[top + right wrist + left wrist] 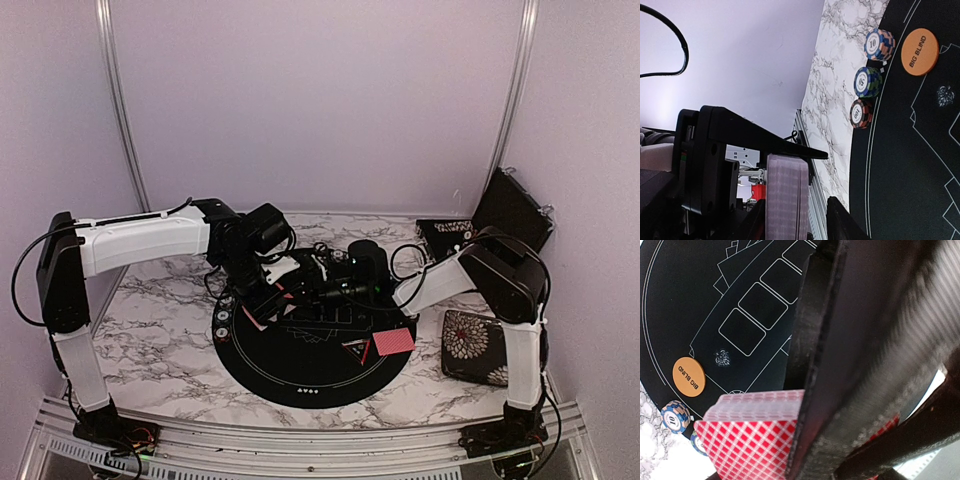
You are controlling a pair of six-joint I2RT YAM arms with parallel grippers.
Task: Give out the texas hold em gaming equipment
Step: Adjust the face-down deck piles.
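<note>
Okay, I'm looking at the deck of cards [747, 440], and my left gripper [274, 294] is pinching it on edge above the round black mat [300, 375]. The right gripper [326, 293] sits right up against it. From the right wrist I see its fingers [840, 225] spread either side of the deck, with a gap on one side, so nothing is clamped there. On the mat below, the orange button [689, 376] lies near the rim, and three chip stacks [867, 81] line the edge just beside it. Nearer the right arm, a small pile of red cards [393, 342] rests on the mat, with the black triangle marker [355, 350] just beside it. Off the mat to the right, the floral case [475, 345] lies on the marble table [150, 340]; I can't tell what's in it.
</note>
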